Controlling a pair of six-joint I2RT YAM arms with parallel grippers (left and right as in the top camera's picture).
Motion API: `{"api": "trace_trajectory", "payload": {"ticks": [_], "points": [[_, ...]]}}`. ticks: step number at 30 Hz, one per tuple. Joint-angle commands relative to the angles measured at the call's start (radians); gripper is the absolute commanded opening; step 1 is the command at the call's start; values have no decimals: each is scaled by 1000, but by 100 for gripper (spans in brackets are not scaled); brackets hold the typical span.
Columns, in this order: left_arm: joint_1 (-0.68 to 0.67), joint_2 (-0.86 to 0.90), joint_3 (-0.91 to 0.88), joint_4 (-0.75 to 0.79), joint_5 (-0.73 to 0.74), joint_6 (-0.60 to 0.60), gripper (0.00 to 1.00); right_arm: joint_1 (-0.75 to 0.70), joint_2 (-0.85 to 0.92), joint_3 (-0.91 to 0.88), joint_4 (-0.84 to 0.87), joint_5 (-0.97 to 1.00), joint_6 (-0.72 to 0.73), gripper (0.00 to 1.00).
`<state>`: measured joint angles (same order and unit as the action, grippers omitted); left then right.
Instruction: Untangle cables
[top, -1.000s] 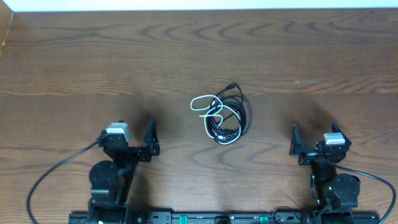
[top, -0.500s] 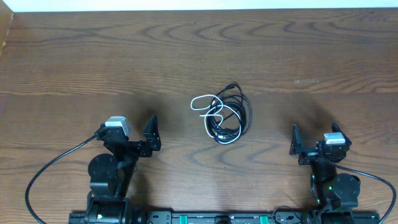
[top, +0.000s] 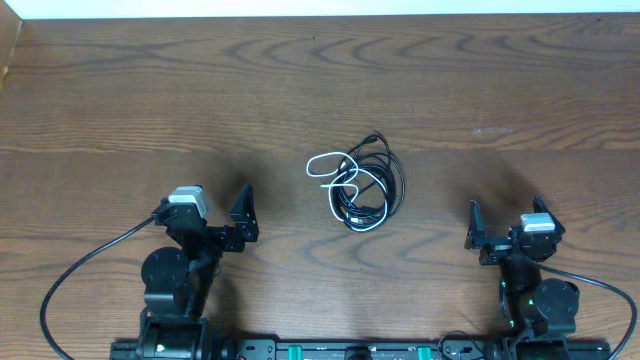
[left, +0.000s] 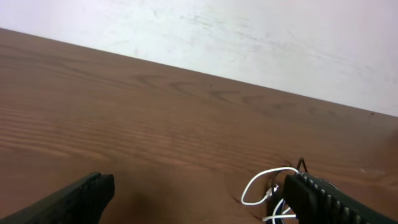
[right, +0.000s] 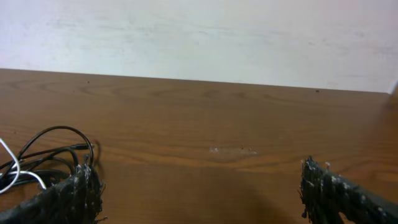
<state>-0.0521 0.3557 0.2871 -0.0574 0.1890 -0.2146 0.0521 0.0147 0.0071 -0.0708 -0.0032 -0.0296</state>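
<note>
Below, the left gripper (left: 199, 186) stood wide open and empty at the overhead view's lower left, and the right gripper (right: 198, 174) stood equally wide at lower right. Between them, near centre, the tangled thin black and white cables (top: 362, 190) lay on the brown wooden table (top: 150, 100), apart from both.

Place: a robot lab or test bench.
Table: one wide top (top: 150, 90) of dark wood grain.
Wall: plain off-white wall (left: 249, 37) right behind the table's far edge.
Rig: a black left arm (top: 168, 285) and right arm (top: 542, 300) stand on a black rail (top: 330, 351) with small green lights.
Wiring: a thick black lead (top: 60, 293) loops out from the left arm's wrist.
</note>
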Motion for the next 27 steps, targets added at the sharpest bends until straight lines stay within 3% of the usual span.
{"api": "trace_trajectory", "payload": {"ticks": [1,16,27], "points": [[6,1,24,6,56,-13,94,8,-3,-2,-5,4,6,99],[-2,263,415,-306,92,-12,94,8,-3,-2,-5,4,6,99],[-164,502,650,-465,88,-13,94,8,-3,-2,-5,4,6,99]]}}
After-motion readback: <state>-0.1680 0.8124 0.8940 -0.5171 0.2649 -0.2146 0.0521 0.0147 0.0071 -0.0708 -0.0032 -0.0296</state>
